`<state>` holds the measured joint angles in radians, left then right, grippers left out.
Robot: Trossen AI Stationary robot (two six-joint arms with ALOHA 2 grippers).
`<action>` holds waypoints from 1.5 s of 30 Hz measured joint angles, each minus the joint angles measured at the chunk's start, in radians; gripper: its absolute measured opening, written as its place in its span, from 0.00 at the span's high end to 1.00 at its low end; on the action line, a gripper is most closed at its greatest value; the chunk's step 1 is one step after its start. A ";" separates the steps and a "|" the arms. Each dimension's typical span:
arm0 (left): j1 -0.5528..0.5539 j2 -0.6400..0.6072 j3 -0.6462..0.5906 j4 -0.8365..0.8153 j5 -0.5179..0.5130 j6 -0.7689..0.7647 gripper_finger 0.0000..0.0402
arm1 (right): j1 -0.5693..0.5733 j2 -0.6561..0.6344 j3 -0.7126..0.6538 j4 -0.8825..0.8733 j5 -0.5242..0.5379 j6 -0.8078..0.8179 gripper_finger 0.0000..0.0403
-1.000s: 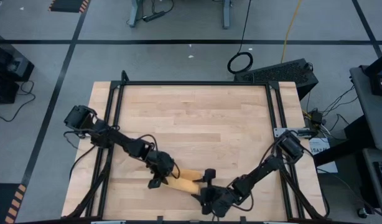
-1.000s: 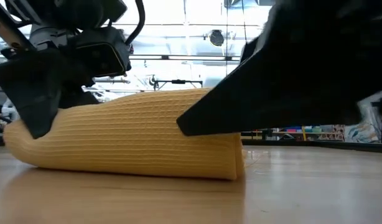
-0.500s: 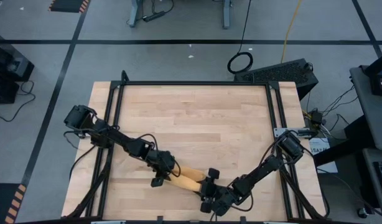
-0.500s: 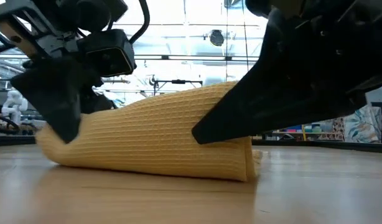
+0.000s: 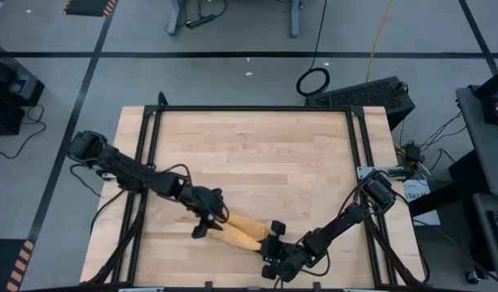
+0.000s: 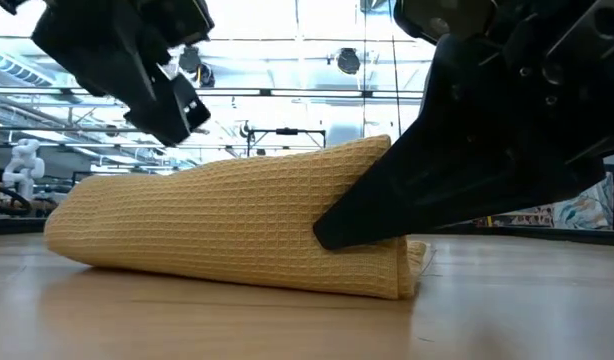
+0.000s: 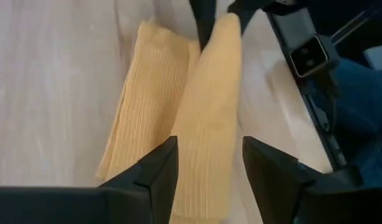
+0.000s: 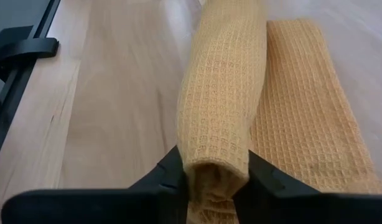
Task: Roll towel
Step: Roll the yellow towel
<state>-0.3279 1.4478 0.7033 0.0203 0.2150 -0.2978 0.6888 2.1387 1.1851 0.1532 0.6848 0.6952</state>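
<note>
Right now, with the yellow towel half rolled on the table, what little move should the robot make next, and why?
Probably bring the left hand back down onto its end of the towel. The right hand is pinching the rolled end, while the left hand is open and lifted off the roll, and a flat strip beside the roll is not yet rolled up. Both ends likely need gripping to keep rolling evenly.

Bright, even overhead light — soft shadows.

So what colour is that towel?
Plain mustard yellow towel with a waffle weave, clearest in the right wrist view.
</note>
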 joint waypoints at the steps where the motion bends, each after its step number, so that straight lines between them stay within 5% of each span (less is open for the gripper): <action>1: -0.006 -0.015 0.000 -0.014 -0.005 0.014 0.54 | 0.000 0.000 0.000 0.000 -0.001 0.000 0.79; 7: -0.117 0.000 0.000 -0.011 -0.075 0.057 0.45 | 0.000 0.000 0.000 -0.011 -0.004 0.027 0.79; 17: -0.326 0.124 -0.006 0.052 -0.588 0.184 0.15 | -0.002 0.000 0.000 -0.027 -0.007 0.027 0.79; 20: -0.340 0.156 -0.006 0.059 -0.641 0.182 0.12 | -0.002 0.001 -0.001 -0.028 -0.007 0.026 0.79; 26: -0.333 0.207 -0.006 0.092 -0.614 0.182 0.32 | -0.002 0.001 -0.002 -0.029 -0.008 -0.009 0.79; 34: -0.307 0.184 0.001 0.079 -0.507 0.083 0.91 | -0.002 -0.004 -0.003 -0.040 -0.004 -0.189 0.76; 40: -0.242 0.163 0.012 0.049 -0.263 -0.109 0.87 | 0.007 -0.066 -0.006 -0.138 -0.020 -0.223 0.57; 45: -0.206 0.162 0.006 0.039 -0.156 -0.194 0.86 | 0.039 -0.150 -0.006 -0.222 -0.009 -0.179 0.43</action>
<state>-0.5338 1.6094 0.7092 0.0596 0.0594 -0.4919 0.7282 1.9889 1.1790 -0.0686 0.6757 0.5164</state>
